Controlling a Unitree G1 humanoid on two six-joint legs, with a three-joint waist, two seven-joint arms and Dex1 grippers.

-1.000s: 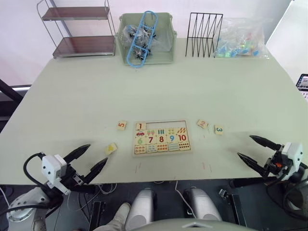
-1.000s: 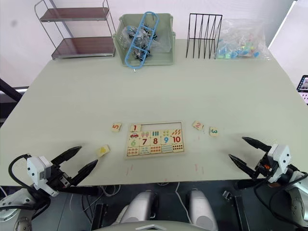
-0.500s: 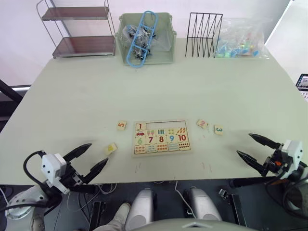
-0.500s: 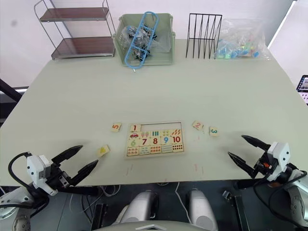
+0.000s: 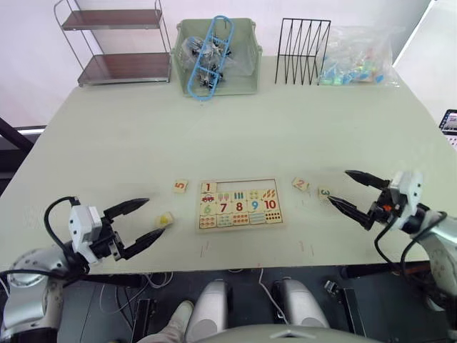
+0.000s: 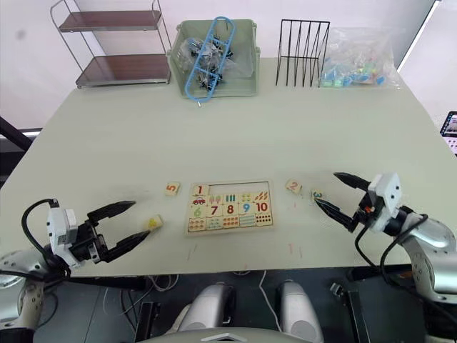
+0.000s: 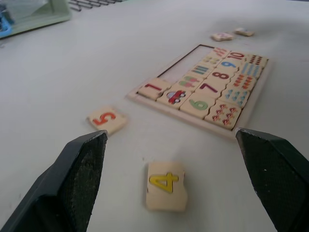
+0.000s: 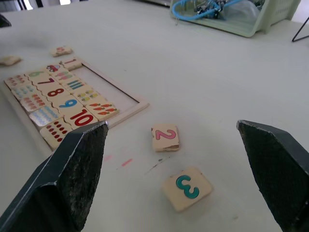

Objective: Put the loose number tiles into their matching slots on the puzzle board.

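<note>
Right hand (image 6: 341,197) agape over pale tile (image 8: 187,187), teal 3.

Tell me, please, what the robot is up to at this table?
It is filling a number puzzle board. Tile 1 sits in its slot; the rest of the top row is bare. The open left claw hovers by tile 4, the open right claw by tile 3. Tiles 2 and 5 lie loose.
</note>
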